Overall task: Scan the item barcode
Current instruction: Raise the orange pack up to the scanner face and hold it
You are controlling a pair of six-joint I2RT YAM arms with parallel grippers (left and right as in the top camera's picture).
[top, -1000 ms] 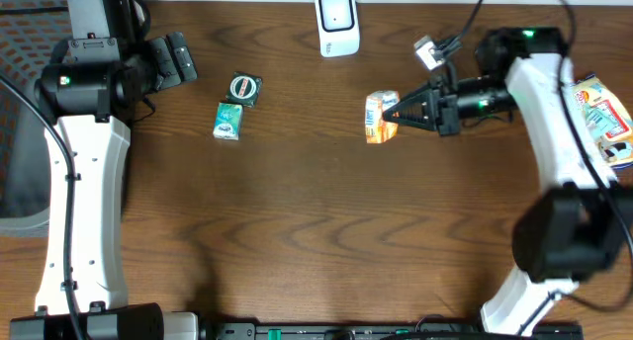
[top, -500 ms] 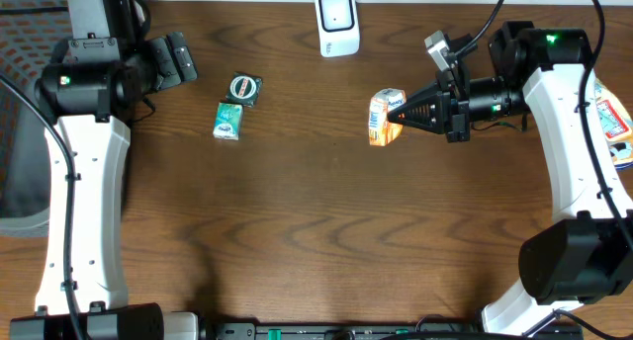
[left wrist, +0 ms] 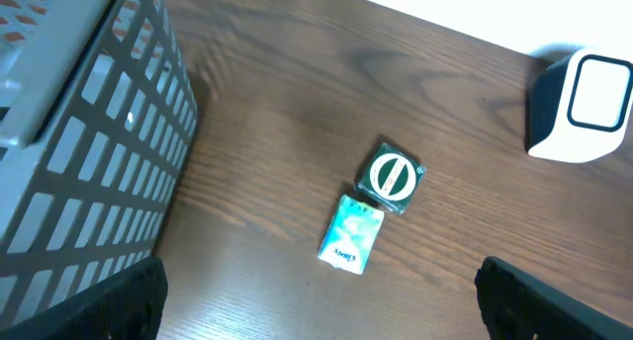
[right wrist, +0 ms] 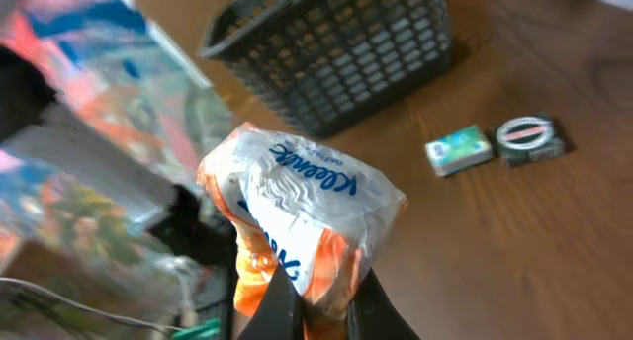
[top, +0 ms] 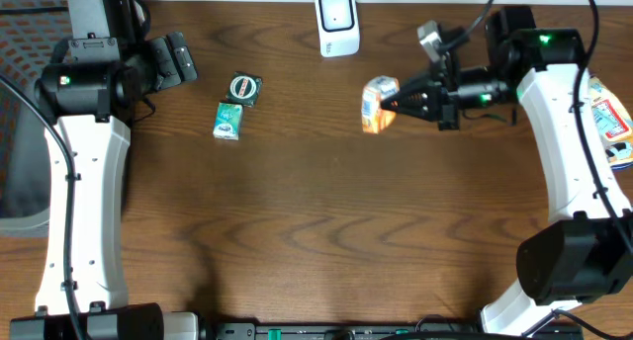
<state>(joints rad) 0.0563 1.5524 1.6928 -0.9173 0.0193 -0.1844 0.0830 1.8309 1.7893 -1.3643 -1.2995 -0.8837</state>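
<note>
Begin at the near side, where the table [top: 297,241] shows only bare wood between the two arm bases. Farther in on the left, a small green pack [top: 228,121] lies just beside a dark box with a round label [top: 244,88]. Neither is in hand.

Beyond them, the left gripper [top: 178,59] hangs near the basket [left wrist: 79,152], its claw spread wide and empty, which keeps it out of the scanning area.

On the right, the right gripper [top: 396,103] pinches the tissue pack [top: 378,105] by one end with its jaws pressed tight on the wrapper. This leaves most of the wrapper exposed.

The pack appears raised off the table, near and to the right of the scanner [top: 336,24] at the far edge (you cannot see which face carries the barcode). Expect to carry it left and farther.
</note>
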